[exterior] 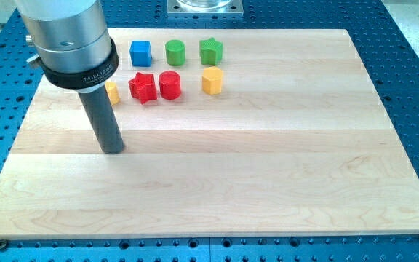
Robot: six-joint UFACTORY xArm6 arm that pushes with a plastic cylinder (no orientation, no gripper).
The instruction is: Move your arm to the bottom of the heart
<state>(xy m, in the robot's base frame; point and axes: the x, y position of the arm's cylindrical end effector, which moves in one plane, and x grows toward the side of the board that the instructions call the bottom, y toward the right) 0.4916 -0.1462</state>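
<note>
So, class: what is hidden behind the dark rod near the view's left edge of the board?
A yellow block peeks out beside the rod, at the left end of the lower row. Only its right part shows; the rest, and so its shape, is covered. My tip rests below it, apart.

Blue cube [140, 52]; green cylinder [174, 52]; red star [142, 87]; wooden board [268, 160].

Premises: a robotics laboratory. Evidence: a pale wooden worktop [268, 160] rests on a blue perforated metal breadboard [406, 65] with a regular grid of mounting holes; a metal mounting plate [204, 7] sits at the view's top edge.
</note>
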